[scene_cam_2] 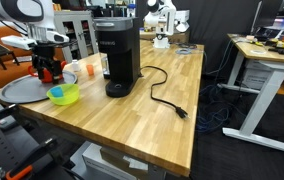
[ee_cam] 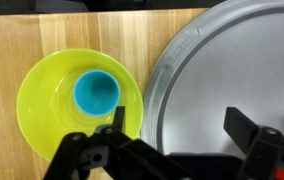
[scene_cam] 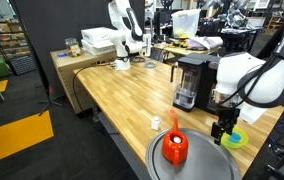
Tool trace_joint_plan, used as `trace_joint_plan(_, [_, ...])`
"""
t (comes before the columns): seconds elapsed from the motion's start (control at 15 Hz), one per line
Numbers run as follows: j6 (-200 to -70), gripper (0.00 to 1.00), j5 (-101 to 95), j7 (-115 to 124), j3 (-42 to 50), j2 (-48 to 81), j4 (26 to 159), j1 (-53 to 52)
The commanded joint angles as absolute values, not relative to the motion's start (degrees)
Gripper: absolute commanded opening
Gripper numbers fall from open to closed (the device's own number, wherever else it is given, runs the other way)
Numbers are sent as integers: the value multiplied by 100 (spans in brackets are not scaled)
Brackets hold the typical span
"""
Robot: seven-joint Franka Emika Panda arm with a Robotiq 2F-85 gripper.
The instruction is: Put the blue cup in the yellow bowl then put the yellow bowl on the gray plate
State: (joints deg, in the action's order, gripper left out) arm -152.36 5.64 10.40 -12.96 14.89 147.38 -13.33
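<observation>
On the left in the wrist view we see the yellow bowl (ee_cam: 50,112) sitting on the wooden table (ee_cam: 42,30). The blue cup (ee_cam: 95,95) is already inside the bowl, standing up with its open end toward us. Just to the right of the bowl is the gray plate (ee_cam: 222,70). They are so close that we cannot tell if they touch. Our gripper (ee_cam: 178,118) hangs above with its jaws spread wide and nothing in them. One finger is over the right edge of the bowl and the other is over the plate. We think the first step is done and the bowl now needs to go on the plate. The bowl looks like light, stiff plastic, smooth and a bit slippery. It is too wide to grab across, so we would pinch its thin rim on the side near the plate. The little cup is loose inside, so we should keep the bowl flat or it may tip out. In an exterior view a red kettle (scene_cam: 175,148) stands on the plate, so we aim for a bare part.
</observation>
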Motion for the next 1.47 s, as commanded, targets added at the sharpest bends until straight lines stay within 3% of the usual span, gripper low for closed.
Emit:
trace_joint_plan(0.0, [-14938,100,452,1202,-1228,1682,14404,-1445])
trace_joint_plan(1.2, [-14898,100,683,1197,-1131,1986,14363,-1392])
trace_joint_plan(1.27, [-14915,75,754,1141,-1163,2021,14372,-1363])
trace_joint_plan(1.33, [-14923,74,793,1126,-1172,2059,14374,-1352])
trace_joint_plan(1.4, [-14922,66,817,1120,-1174,2090,14376,-1345])
